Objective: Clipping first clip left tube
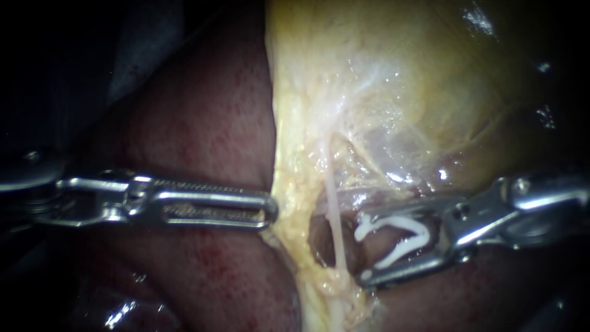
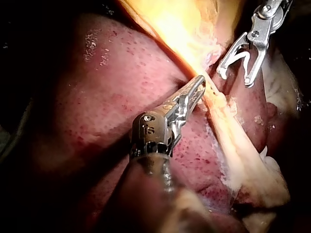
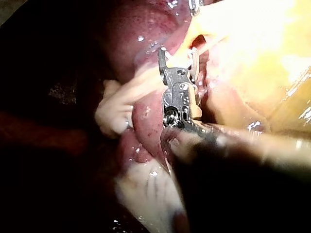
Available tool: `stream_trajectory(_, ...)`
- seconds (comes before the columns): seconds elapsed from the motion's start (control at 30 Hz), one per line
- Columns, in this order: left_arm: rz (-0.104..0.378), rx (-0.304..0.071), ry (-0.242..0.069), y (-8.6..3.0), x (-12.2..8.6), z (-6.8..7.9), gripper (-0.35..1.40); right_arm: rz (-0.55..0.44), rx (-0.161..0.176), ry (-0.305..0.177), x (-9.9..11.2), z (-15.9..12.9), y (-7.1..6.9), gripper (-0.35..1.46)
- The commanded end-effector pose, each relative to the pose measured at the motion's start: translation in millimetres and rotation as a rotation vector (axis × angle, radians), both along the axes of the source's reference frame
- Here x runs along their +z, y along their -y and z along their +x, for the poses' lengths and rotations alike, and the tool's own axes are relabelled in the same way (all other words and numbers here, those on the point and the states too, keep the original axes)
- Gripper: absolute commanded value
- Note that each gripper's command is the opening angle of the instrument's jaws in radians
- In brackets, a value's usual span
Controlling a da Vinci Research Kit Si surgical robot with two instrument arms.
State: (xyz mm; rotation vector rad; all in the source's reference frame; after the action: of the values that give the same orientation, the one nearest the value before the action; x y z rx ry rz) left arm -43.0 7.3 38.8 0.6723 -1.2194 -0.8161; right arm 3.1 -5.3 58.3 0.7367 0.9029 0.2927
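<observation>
**Operator:** Where do things stand?

**Assistant:** Closest to the lens, your left instrument (image 1: pixel 273 212) comes in from nine o'clock across the liver (image 1: pixel 203 123). Its claw is closed on the fatty edge (image 1: pixel 286 197) of the gallbladder (image 1: pixel 399 80).

**Operator:** And the tube?

**Assistant:** Just past five o'clock of centre, the tube (image 1: pixel 335 221) is a thin pale strand running twelve to six. Only one shows clearly, so I cannot tell whether it is the left one.

**Operator:** The clip?

**Assistant:** Your right instrument (image 1: pixel 364 249), from three o'clock, has its claw spread wide, cradling an unclosed white clip (image 1: pixel 393 221). The tips lie just beside the tube, not around it.

**Operator:** Next?

**Assistant:** I judge you are on the approach. Advance toward nine until the clip straddles the tube, then squeeze. No containers here; the clip is the only load.
</observation>
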Motion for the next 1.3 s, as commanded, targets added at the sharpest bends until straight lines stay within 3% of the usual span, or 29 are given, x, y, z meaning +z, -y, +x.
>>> stream_trajectory(0.03, -0.001, 0.0, 0.0, 0.0, 0.0, 0.0, -0.35, 0.003, -0.005, 0.001, 0.4, 0.3, 0.4, 0.5)
stream_trajectory(0.23, 0.0, 0.0, 0.0, 0.1, -0.3, 0.0, -0.35, 0.007, -0.013, 0.004, 1.9, 1.3, 1.5, 0.5)
stream_trajectory(0.6, 0.001, -0.001, 0.0, 0.2, -0.8, -0.1, -0.35, 0.007, -0.012, 0.008, 3.6, 3.3, 1.0, 0.52)
stream_trajectory(1.3, 0.001, -0.003, 0.002, 0.2, -1.0, -0.2, -0.35, 0.006, -0.062, -0.006, 4.5, 7.1, 2.4, 0.51)
